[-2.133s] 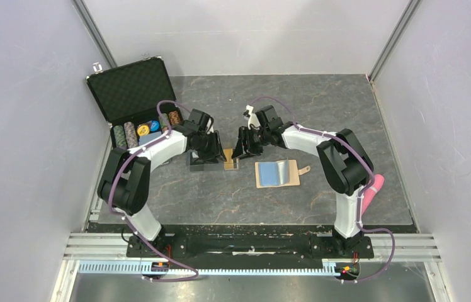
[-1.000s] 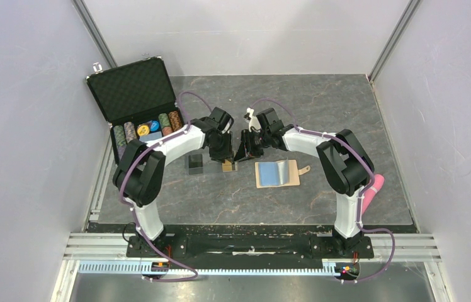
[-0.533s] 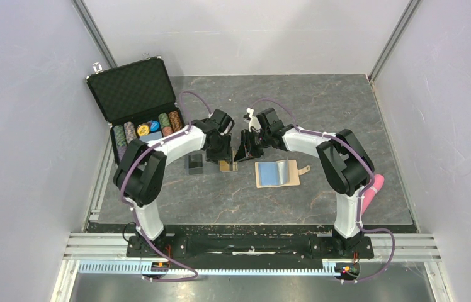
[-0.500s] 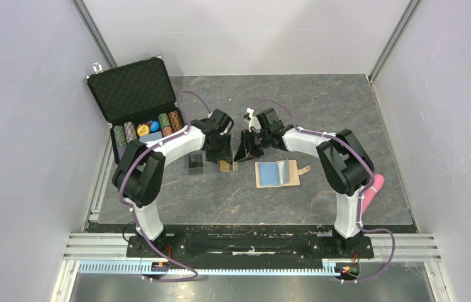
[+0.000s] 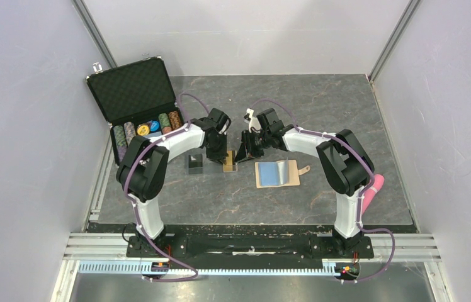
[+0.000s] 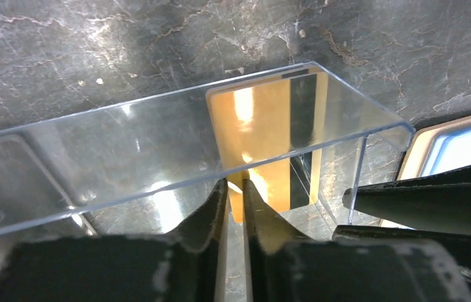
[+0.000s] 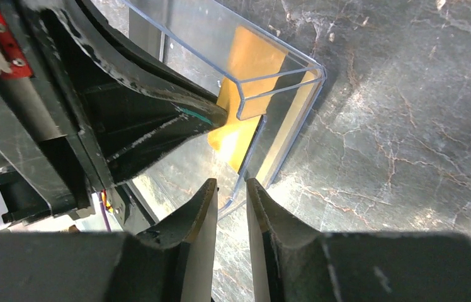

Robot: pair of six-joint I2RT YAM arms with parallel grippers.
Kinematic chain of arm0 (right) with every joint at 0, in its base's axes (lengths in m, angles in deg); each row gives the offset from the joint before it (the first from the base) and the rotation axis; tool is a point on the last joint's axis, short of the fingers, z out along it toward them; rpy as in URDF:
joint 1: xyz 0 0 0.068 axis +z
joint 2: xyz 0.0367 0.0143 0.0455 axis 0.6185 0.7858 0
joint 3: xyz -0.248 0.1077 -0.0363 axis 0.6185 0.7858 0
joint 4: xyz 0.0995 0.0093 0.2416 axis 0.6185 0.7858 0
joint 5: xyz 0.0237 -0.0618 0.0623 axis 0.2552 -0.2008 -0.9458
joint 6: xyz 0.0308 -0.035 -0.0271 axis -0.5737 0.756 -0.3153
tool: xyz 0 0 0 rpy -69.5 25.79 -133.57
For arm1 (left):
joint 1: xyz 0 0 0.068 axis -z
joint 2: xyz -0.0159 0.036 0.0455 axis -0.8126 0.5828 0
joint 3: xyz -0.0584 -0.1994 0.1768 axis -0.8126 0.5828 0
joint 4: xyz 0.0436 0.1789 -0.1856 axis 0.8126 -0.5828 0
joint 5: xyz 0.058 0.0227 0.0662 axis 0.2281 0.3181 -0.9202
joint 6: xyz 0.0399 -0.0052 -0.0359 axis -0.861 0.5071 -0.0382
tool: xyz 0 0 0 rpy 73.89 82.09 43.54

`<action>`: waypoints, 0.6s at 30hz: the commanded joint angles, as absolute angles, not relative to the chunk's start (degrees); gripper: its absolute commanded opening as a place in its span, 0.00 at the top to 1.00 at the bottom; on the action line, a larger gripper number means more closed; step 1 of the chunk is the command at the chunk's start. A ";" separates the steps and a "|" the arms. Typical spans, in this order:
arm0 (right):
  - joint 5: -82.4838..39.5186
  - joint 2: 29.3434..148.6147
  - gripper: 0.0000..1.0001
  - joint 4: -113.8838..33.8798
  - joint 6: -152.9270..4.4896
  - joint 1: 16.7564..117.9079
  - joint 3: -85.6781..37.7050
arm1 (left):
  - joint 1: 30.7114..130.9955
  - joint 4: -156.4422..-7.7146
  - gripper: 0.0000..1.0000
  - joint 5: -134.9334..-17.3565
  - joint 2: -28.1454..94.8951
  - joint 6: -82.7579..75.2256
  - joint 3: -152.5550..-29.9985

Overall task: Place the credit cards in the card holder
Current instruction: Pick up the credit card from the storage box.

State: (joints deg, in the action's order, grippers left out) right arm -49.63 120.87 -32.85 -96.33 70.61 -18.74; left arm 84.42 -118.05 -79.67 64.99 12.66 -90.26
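A gold-orange credit card (image 6: 261, 135) leans inside a clear plastic box (image 6: 126, 145) lying on the dark table. My left gripper (image 6: 236, 185) reaches over the box's near wall. Its tips are closed to a narrow slit on the card's lower end (image 7: 239, 141). My right gripper (image 7: 231, 184) is shut on the box's end wall (image 7: 280, 113), one finger on each side. A dark card-sized shape (image 5: 194, 162) shows in the box's left end. The tan card holder (image 5: 277, 173) lies open, blue lining up, just right of both grippers (image 5: 232, 157).
A black foam-lined case (image 5: 133, 88) with rows of poker chips (image 5: 148, 129) stands open at the back left. A pink object (image 5: 374, 187) lies at the right edge behind the right arm. Grey walls close in both sides.
The left gripper moved down to the gold card, and narrowed on it. The right gripper stayed on the box's end wall.
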 commanded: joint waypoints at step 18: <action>-51.59 119.69 0.75 -34.09 -95.58 70.90 -18.58 | 87.79 -125.48 0.78 -82.70 68.28 5.31 -99.23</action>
